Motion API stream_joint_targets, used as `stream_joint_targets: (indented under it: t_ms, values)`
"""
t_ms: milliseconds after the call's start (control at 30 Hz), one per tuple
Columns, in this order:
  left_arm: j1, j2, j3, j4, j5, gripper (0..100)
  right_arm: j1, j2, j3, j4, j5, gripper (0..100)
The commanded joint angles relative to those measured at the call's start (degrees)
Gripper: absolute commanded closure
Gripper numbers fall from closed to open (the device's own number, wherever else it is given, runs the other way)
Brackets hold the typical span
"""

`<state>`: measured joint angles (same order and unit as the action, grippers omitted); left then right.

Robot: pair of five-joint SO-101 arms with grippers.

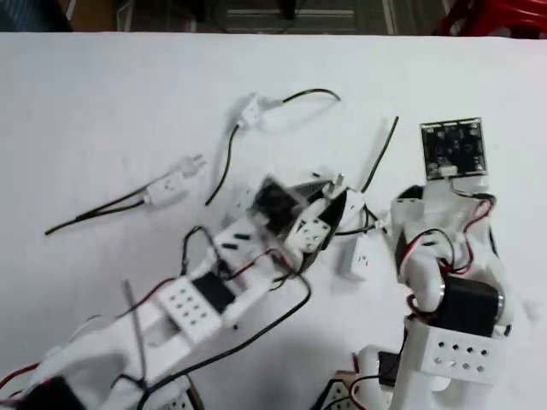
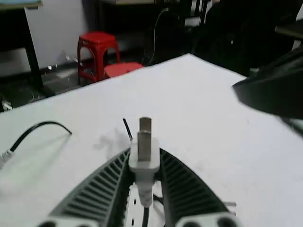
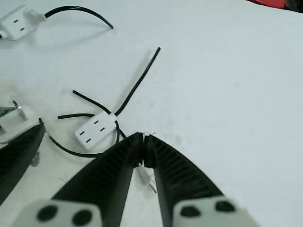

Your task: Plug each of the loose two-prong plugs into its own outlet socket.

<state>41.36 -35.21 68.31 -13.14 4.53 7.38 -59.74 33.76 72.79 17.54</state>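
My left gripper [image 2: 144,158] is shut on a white two-prong plug [image 2: 144,151], whose prongs point away from the wrist. From above, this gripper [image 1: 329,201] hangs over the table's middle with the plug's prongs [image 1: 338,181] sticking out. A white socket block [image 1: 309,232] lies just under it. Another white outlet socket [image 1: 356,259] [image 3: 94,127] rests between the arms, close to my right gripper [image 3: 143,142], which is shut with nothing clearly between its fingers. A loose plug [image 1: 175,184] lies at the left. A further socket [image 1: 249,111] [image 3: 14,26] lies at the back.
Black cables [image 1: 224,162] trail from the plugs and sockets across the white table [image 1: 102,94]. The right arm [image 1: 444,290] stands at the right with a camera board [image 1: 453,145] on it. A red stool [image 2: 97,52] stands off the table.
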Motion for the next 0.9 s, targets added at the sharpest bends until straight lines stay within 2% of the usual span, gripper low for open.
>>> stream_joint_targets:
  t_ms: [0, 233, 467, 600, 867]
  values:
    - [1.0, -12.7, 6.2, -9.6, 0.5, 98, -7.0, -0.6, -2.5, 0.9, -3.1, 97.8]
    - [0.8, -25.2, 12.0, -10.4, 0.4, 98, -15.0, -0.5, -9.7, 2.2, -5.4, 97.8]
    - [0.7, -37.2, 17.8, -10.3, 0.3, 98, -25.3, -0.4, -24.1, 13.2, -5.4, 97.8]
    - [0.7, -38.3, 19.2, -10.3, 0.3, 98, -31.7, 0.3, -29.0, 16.9, -5.5, 97.8]
    - [0.7, -38.3, 18.9, -7.4, 0.2, 98, -37.1, 13.8, -41.2, 22.5, -7.1, 97.8]
